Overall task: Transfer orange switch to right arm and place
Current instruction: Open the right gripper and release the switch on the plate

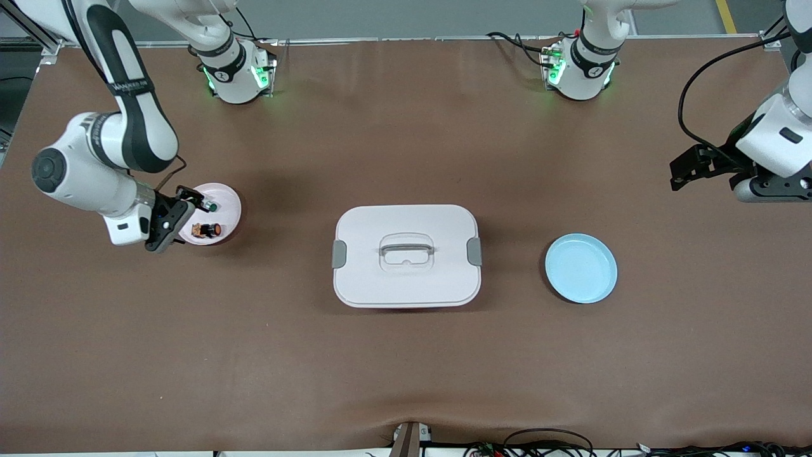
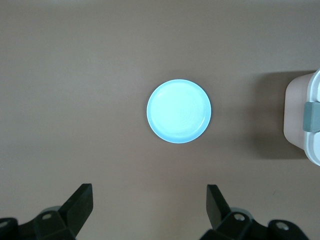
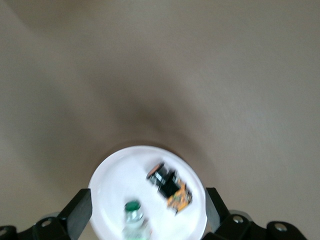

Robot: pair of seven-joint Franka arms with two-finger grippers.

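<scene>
- We see the orange switch [image 1: 207, 230] lying on its side on a small pink plate [image 1: 229, 202] at the right arm's end of the brown counter [image 1: 406, 355].
- On the same plate, farther from the front camera than the orange switch, lies a clear-bodied switch with a green cap [image 1: 210, 205]; the two are apart.
- In the right wrist view we find the orange switch [image 3: 170, 186] and the green-capped switch [image 3: 133, 217] both resting on the plate [image 3: 112, 180].
- The right end effector [image 1: 176, 221] hangs over the plate's edge, its fingers [image 3: 77, 212] spread wide on either side of the plate and holding nothing.
- The left end effector [image 1: 688, 166] is up over the left arm's end of the counter, well apart from the plates; its fingers [image 2: 80, 202] are spread wide and empty.
- A light blue plate [image 1: 581, 268] sits on the counter toward the left arm's end, and we see it [image 2: 178, 111] empty in the left wrist view.
- Between the two plates rests a white lidded box [image 1: 406, 255] with grey side clips and a clear handle.
</scene>
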